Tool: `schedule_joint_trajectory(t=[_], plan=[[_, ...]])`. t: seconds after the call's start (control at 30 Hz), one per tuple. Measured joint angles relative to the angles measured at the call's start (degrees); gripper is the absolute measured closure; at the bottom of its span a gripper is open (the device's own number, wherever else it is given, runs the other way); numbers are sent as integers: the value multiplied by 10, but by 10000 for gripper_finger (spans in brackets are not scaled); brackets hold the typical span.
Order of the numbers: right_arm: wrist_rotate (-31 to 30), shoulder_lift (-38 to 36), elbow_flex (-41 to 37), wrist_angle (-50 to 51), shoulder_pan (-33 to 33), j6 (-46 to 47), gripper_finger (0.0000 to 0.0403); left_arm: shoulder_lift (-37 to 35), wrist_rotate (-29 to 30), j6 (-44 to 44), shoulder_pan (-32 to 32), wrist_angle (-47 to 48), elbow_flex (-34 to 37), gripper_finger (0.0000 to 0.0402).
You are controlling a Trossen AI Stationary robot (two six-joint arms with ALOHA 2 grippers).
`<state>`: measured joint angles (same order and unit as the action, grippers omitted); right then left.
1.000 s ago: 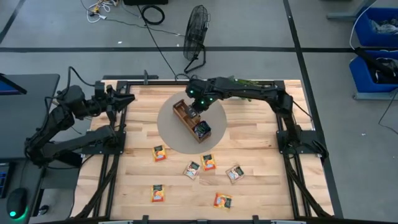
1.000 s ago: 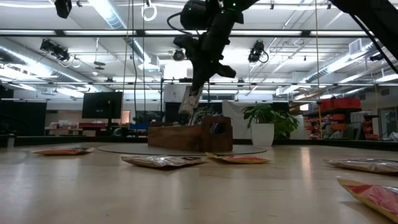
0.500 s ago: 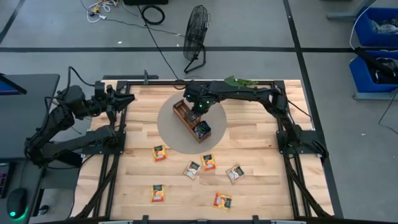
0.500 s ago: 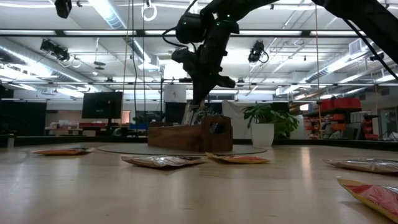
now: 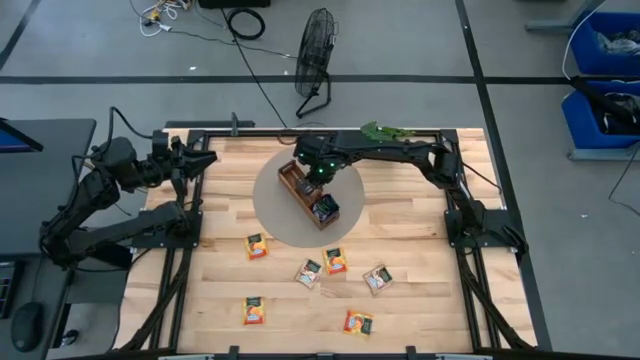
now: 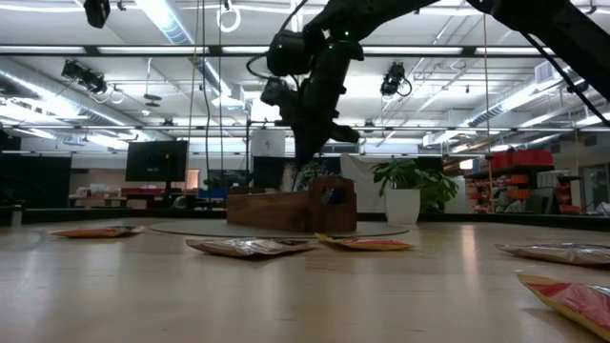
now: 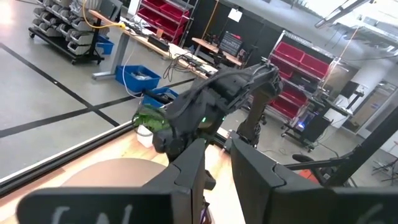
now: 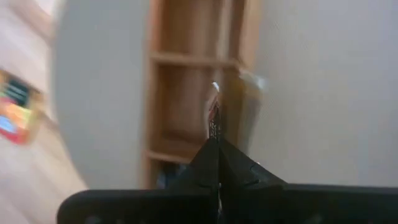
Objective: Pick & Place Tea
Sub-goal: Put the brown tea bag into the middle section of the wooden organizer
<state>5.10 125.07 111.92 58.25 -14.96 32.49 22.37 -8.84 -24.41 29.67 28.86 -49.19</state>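
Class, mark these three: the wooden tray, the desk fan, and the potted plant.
wooden tray (image 5: 292,180), high view, its bare far compartment.
desk fan (image 5: 318,38), high view, middle of its round grille.
potted plant (image 6: 404,203), low view, its white pot.

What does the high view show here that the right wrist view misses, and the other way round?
Only the high view: the left arm waiting at the table's left edge and six loose tea sachets on the wood. Only the right wrist view: the right gripper, jaws shut on a thin sachet over the compartments. Both: the wooden tray on the grey disc.
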Motion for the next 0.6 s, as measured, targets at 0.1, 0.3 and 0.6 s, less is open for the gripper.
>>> schedule_joint_trajectory(t=[0.1, 0.3, 0.6], plan=[[8, 8, 0, 3, 1, 0, 403, 0, 0, -2, 0, 0, 0, 319], [6, 12, 0, 11, 3, -3, 398, 0, 0, -4, 0, 1, 0, 319], [4, 12, 0, 11, 3, 0, 381, 0, 0, -3, 0, 1, 0, 319]])
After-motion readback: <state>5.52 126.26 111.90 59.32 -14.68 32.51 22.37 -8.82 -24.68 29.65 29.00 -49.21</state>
